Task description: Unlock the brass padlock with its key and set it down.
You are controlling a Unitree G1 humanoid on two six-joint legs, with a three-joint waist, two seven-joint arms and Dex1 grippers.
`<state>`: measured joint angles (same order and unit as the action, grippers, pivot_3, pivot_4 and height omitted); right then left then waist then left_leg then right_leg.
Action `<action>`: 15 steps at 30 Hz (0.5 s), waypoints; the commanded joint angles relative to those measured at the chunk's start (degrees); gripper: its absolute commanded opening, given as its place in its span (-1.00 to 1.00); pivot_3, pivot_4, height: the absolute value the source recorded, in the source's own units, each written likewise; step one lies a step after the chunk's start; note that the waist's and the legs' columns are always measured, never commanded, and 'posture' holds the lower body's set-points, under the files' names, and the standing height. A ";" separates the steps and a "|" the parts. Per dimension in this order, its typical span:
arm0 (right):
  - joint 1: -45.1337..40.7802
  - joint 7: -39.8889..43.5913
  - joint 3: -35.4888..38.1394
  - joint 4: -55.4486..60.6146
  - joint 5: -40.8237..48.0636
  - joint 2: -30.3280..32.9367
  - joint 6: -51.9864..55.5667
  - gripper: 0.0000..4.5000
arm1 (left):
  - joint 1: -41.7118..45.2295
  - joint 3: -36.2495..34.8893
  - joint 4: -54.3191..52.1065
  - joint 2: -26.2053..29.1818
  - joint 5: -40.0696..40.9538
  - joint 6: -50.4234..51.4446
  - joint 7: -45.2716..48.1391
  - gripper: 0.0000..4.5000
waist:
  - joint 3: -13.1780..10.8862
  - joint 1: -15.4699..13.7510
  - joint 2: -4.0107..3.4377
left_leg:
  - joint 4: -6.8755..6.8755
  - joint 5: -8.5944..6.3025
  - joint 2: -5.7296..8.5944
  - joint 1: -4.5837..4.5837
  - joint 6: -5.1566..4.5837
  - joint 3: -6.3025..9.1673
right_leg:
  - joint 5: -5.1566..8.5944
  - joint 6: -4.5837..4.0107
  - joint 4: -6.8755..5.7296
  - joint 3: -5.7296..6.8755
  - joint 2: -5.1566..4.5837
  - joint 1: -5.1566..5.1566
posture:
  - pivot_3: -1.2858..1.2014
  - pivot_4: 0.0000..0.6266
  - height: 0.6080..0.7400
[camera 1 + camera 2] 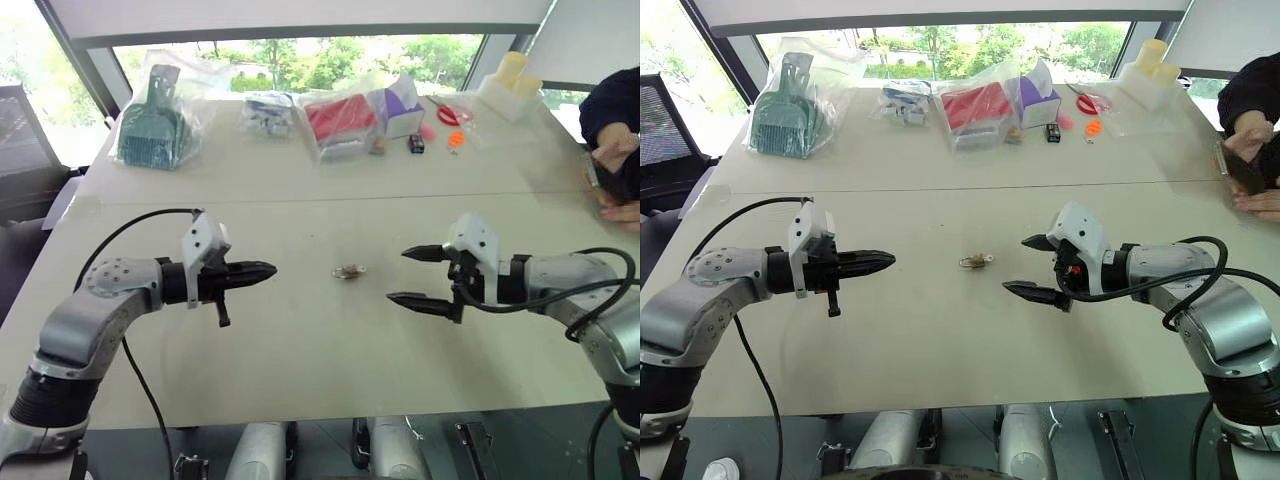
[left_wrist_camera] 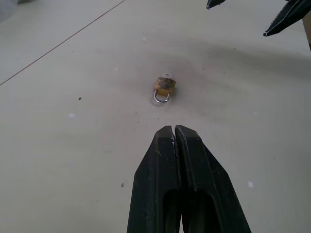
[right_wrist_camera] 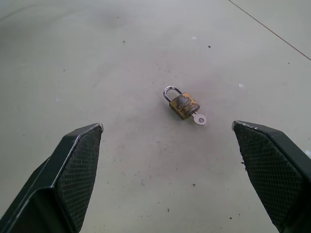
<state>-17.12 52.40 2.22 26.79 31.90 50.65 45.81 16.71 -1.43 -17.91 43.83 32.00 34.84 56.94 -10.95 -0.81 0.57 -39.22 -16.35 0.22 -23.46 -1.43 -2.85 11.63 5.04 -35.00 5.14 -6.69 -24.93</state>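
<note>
Brass padlock [image 1: 349, 271] is lying flat at table [image 1: 300, 350] centre, between both grippers, untouched; unlocking and setting down are all remaining. Left gripper [image 1: 262, 270] is hovering at nine o'clock, clenched; right gripper [image 1: 409, 276] at three o'clock, spread wide. Left wrist view: scuffed yellowish body [image 2: 164, 86], thin silvery shackle closed. Right wrist view: small round-headed key [image 3: 198, 118] is sitting in the lock's base, at four o'clock.

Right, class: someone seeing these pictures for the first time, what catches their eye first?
The tiny brass padlock lying alone mid-table, its key sticking out of its base. Either side of it hang the two grippers, pointing inward: the left gripper shut, the right gripper wide open. Behind, bagged items line the table's far edge.
</note>
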 commanded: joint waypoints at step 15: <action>1.10 -2.47 1.92 4.86 2.28 0.33 1.86 0.97 | 0.17 1.11 4.03 -1.29 -2.86 -5.14 1.80 -1.00 | 0.00 -0.02 0.00 | 0.00 0.00 0.01 0.00 0.00 -0.01 | 0.00 0.00 0.00 0.00 -0.04 0.01 | 0.03 -0.52 1.00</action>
<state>-15.98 50.36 2.38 29.18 32.95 50.63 47.47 16.28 -0.19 -14.17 42.55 29.87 31.55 58.18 -10.95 -0.83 0.57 -39.22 -16.35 0.23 -23.46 -1.43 -2.86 11.62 5.04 -34.99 5.13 -6.73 -24.93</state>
